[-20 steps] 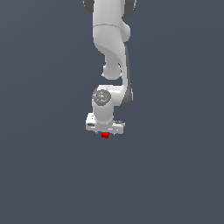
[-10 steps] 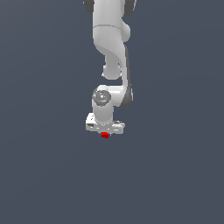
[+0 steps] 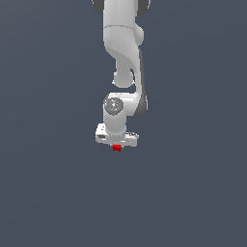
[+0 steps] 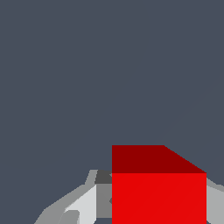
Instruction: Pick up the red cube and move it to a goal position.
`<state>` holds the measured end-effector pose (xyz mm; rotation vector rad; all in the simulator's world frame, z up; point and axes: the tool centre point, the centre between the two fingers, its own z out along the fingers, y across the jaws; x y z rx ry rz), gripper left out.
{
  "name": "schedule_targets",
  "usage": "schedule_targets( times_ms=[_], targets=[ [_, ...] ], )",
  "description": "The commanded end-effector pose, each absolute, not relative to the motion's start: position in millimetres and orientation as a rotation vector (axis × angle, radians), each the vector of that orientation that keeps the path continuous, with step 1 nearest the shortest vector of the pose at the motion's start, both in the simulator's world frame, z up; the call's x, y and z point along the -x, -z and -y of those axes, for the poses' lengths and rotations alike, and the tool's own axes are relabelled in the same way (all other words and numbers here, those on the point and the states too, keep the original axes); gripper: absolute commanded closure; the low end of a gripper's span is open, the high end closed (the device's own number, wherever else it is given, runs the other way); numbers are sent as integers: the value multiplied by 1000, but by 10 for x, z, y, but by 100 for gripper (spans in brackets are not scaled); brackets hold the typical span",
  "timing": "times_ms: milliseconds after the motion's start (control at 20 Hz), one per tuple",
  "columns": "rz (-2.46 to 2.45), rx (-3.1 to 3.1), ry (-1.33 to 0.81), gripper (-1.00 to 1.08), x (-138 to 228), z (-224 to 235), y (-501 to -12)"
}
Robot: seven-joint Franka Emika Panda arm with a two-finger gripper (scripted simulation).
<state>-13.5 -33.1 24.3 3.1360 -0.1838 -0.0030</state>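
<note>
Already the end effector (image 3: pixel 116 146) pinches the red cube (image 3: pixel 116 147) between its fingers, so the pick looks done; carrying it to the unseen goal remains.

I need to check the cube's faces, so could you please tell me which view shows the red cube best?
The wrist view: the red cube is large there, with two faces distinct, between the claw's fingers. The exterior view shows the cube only as a tiny red patch just under the white claw.

Matt plain red cube (image 4: pixel 158 197), smooth white glossy arm (image 3: pixel 122 38)
</note>
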Motion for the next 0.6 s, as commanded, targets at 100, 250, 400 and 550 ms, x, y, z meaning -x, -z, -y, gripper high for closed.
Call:
schedule_targets(
  times_ms=[100,250,400,550],
  targets=[
    [183,-3136,1,108,219,207,-353],
    [183,-3136,1,108,311,80,-465],
    [183,-3136,1,108,429,-84,-609],
    [182,-3136,0,108,563,-276,-781]
  ],
)
